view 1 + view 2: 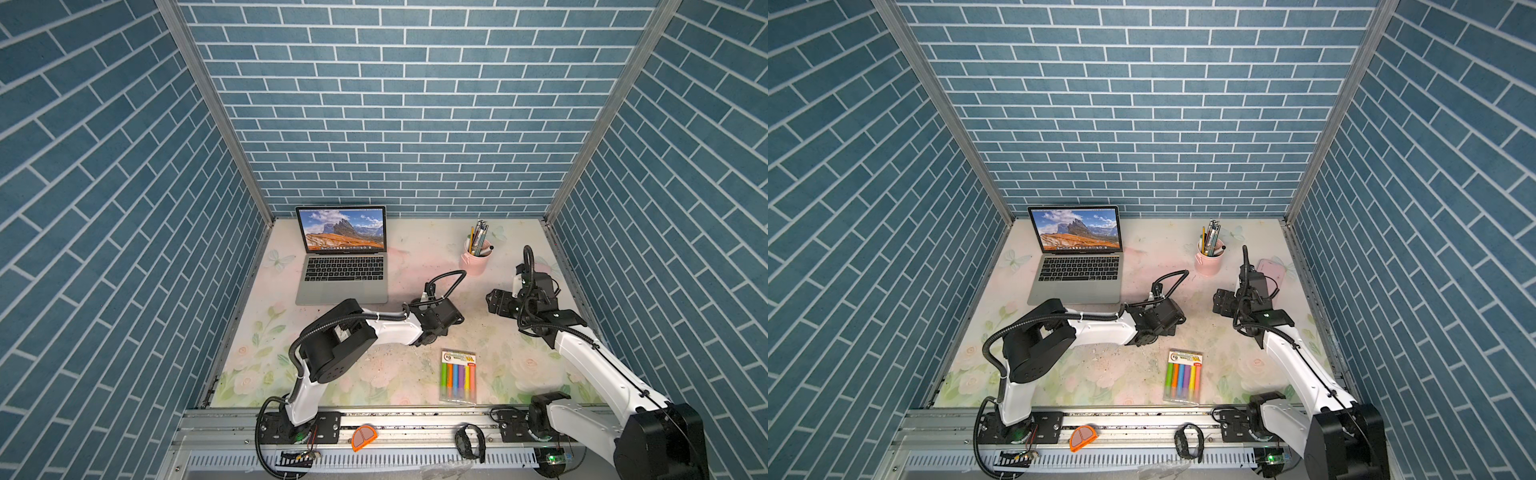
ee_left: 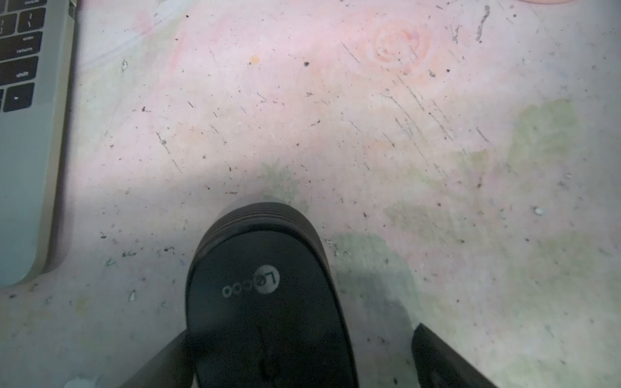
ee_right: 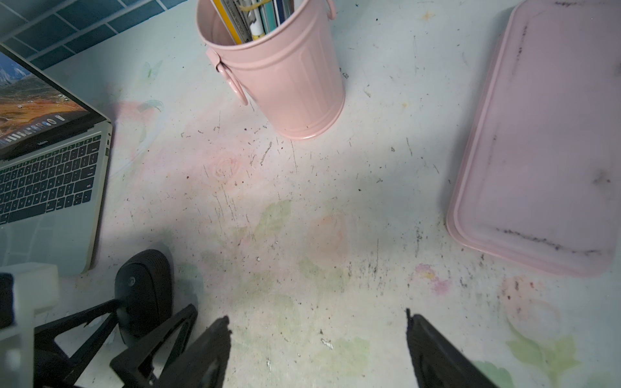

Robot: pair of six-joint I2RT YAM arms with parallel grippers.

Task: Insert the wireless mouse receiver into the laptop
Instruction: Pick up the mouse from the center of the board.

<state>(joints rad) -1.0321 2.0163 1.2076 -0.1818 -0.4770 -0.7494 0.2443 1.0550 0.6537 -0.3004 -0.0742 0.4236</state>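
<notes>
The mouse (image 2: 268, 302), straddled by the wide-open left gripper (image 2: 299, 352), should be centred before being clamped, with the right gripper (image 3: 317, 319), jaws likewise apart, held clear.

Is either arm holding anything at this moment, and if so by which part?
Nothing is held. The left gripper straddles the mouse with open jaws, a gap showing on one side; the right gripper is open above the table.

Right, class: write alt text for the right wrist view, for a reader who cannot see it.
The right claw hangs open over scuffed floral mat. Beyond it are a pink bucket of pens, an open laptop and a pink slab; the left claw straddles a black mouse.
</notes>
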